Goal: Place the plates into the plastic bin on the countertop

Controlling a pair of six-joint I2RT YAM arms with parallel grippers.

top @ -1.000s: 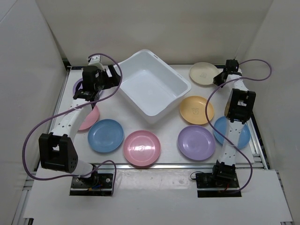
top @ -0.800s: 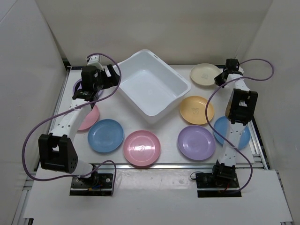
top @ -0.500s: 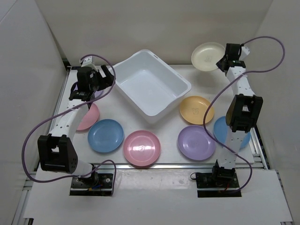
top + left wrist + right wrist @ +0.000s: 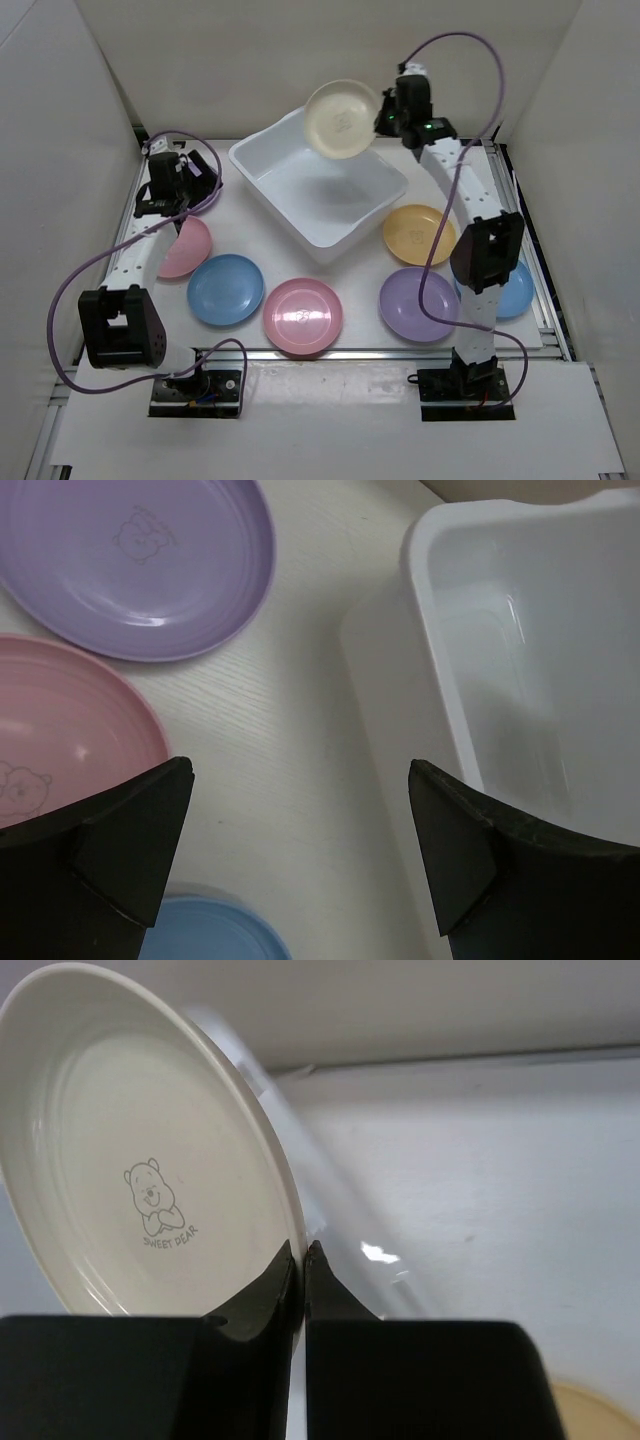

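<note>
Here, the right tool [image 4: 385, 118] is clamped on the rim of a cream plate [image 4: 340, 118], holding it tilted in the air over the far end of the plastic bin [image 4: 320, 195]. The bin sits at the far middle of the bench [image 4: 360, 290]. The left tool [image 4: 300, 770], its fingers wide apart, hangs near the far-left corner, between a purple plate [image 4: 140, 560] and the bin's wall. Six more plates [image 4: 303, 315] lie flat on the bench, left, near and right of the bin.
</note>
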